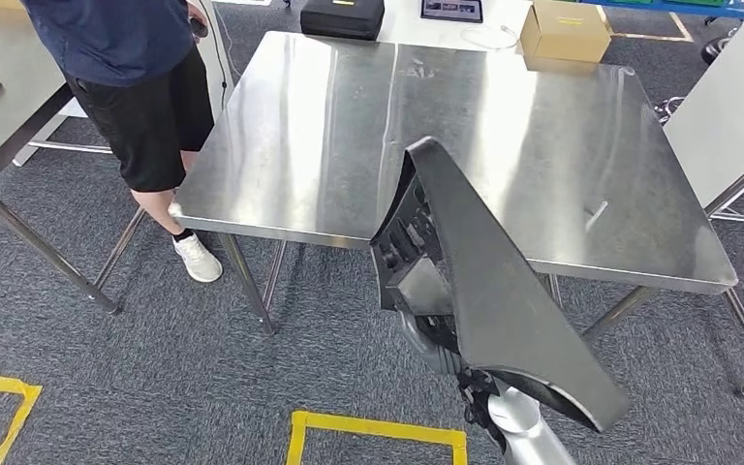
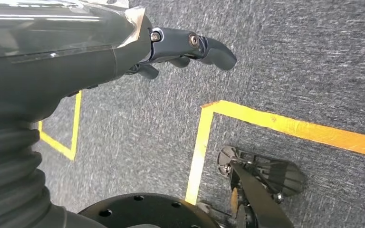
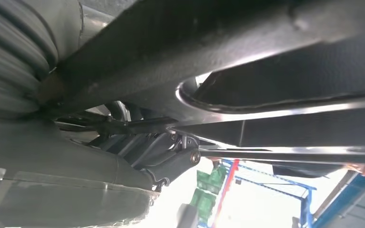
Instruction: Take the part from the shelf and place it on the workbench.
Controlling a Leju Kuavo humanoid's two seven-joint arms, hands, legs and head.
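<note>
Right hand (image 1: 438, 341) largely masked in the head view by the long black part (image 1: 489, 291) it carries; grip itself out of sight beneath the panel, with the middle of the steel tabletop's near edge covered too. In the right wrist view, part (image 3: 247, 61) pressed close to the lens, dark and soft-edged, running off the frame (shape not readable); fingers (image 3: 171, 164) half buried under it. Person (image 1: 131, 87) beside the tabletop cut off by the upper edge below the chest. Cardboard box (image 1: 565, 31) and black case (image 1: 342, 16) at the far side clipped likewise. Left hand (image 2: 180, 50) in the left wrist view partly screened by its own cover, fingertips slightly blurred.
</note>
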